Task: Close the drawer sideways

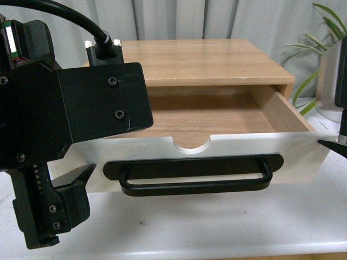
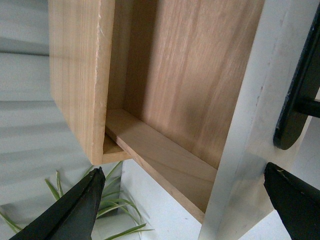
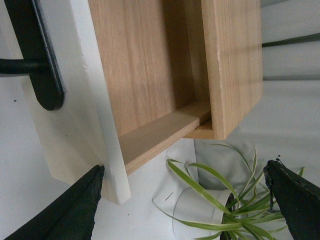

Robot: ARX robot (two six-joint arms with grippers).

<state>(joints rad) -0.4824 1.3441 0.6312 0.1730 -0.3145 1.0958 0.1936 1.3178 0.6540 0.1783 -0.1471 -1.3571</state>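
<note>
The drawer (image 1: 227,147) stands pulled far out of the light wood cabinet (image 1: 206,59). It has a white front with a semicircular notch, a long black bar handle (image 1: 195,174) and an empty wood inside. My left gripper (image 1: 81,179) is open, close to the camera at the drawer front's left end. In the left wrist view (image 2: 184,172) the white front (image 2: 250,125) passes between its fingers (image 2: 75,210). My right gripper (image 1: 333,147) is open at the front's right end. In the right wrist view (image 3: 184,167) the front's end (image 3: 90,100) lies beside one finger (image 3: 75,205).
The cabinet stands on a white table (image 1: 217,227). A green plant in a white pot (image 1: 325,81) stands right of the cabinet and shows between my right fingers (image 3: 215,195). Leaves also show in the left wrist view (image 2: 115,210). A grey curtain hangs behind.
</note>
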